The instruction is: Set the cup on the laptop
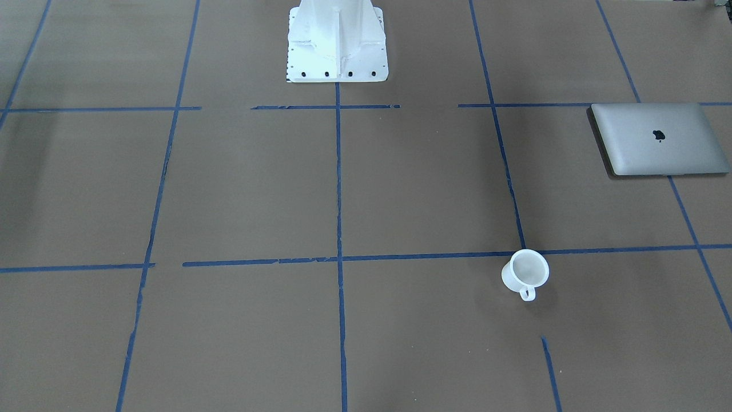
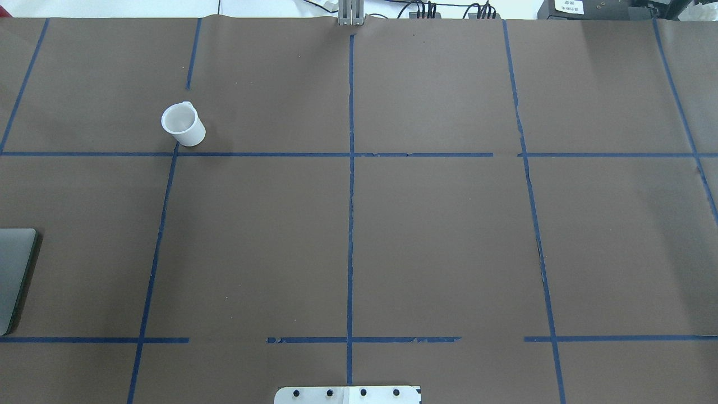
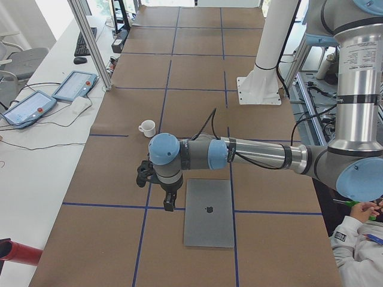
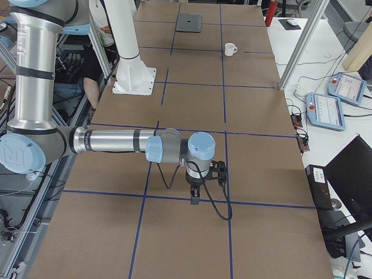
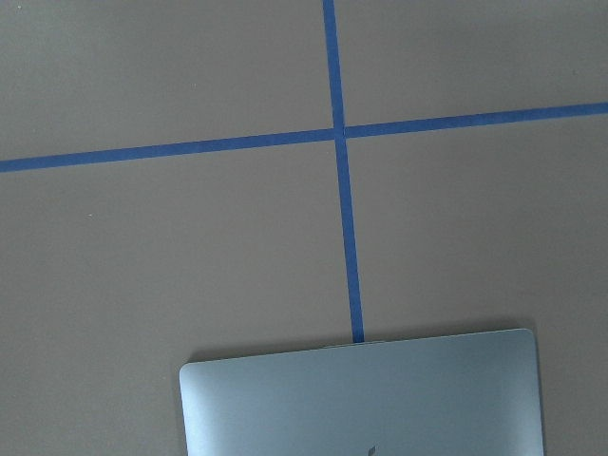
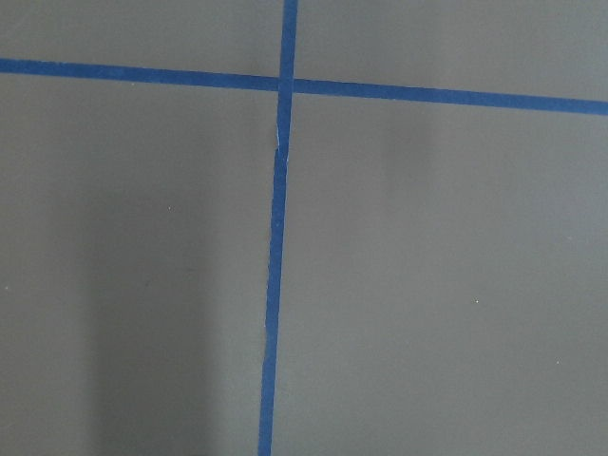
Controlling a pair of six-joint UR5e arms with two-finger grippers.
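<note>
The small white cup [image 1: 526, 272] stands upright on the brown table with its handle toward the operators' side; it also shows in the overhead view [image 2: 182, 124] and far off in the right side view [image 4: 231, 49]. The closed silver laptop [image 1: 657, 139] lies flat at the table's left end, apart from the cup, and its edge shows in the left wrist view [image 5: 380, 399]. My left gripper [image 3: 169, 203] hangs just beside the laptop [image 3: 209, 212], short of the cup [image 3: 146, 127]. My right gripper [image 4: 195, 200] hangs over bare table far from both. I cannot tell whether either is open or shut.
The white bolted pedestal base [image 1: 337, 51] stands at the middle of the robot's side. Blue tape lines cross the table. Teach pendants [image 3: 75, 85] lie on the side desk, and an operator [image 3: 359, 236] sits near the left arm's base.
</note>
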